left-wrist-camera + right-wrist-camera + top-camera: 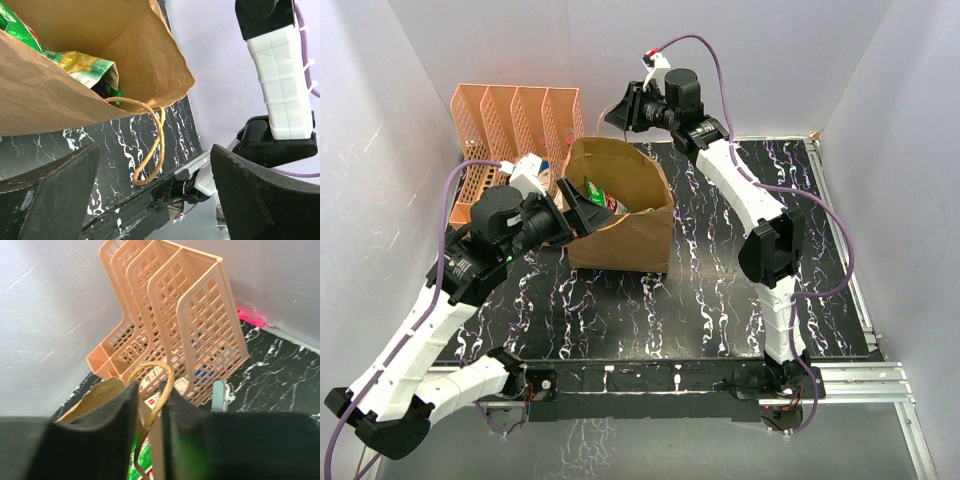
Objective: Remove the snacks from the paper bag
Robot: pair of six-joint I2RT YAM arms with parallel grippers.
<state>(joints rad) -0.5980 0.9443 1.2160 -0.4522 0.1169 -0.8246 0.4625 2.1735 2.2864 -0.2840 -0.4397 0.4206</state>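
Standing upright on the counter [720,290] just to the right of the orange file organizer [510,120], the paper bag [630,235] has its mouth open, and the snacks [598,193] sit inside it: I see green and yellow packets against the inner wall. The right fingers [169,440] are drawn close together on the rear handle [159,375] above the bag's back rim and, as far as I can judge, pinch it. The left fingers [582,213] are spread wide at the near rim, holding nothing, with the front handle [150,145] dangling between them. My worry is twofold. A hard pull from the right arm could tear that thin twisted handle or tip the bag. The left arm, reaching in, could snag the front loop or crush the paper edge instead of finding a packet. The bag walls hide the lower packets, so I cannot count them. The green one is cut off at the edge of the left wrist view.
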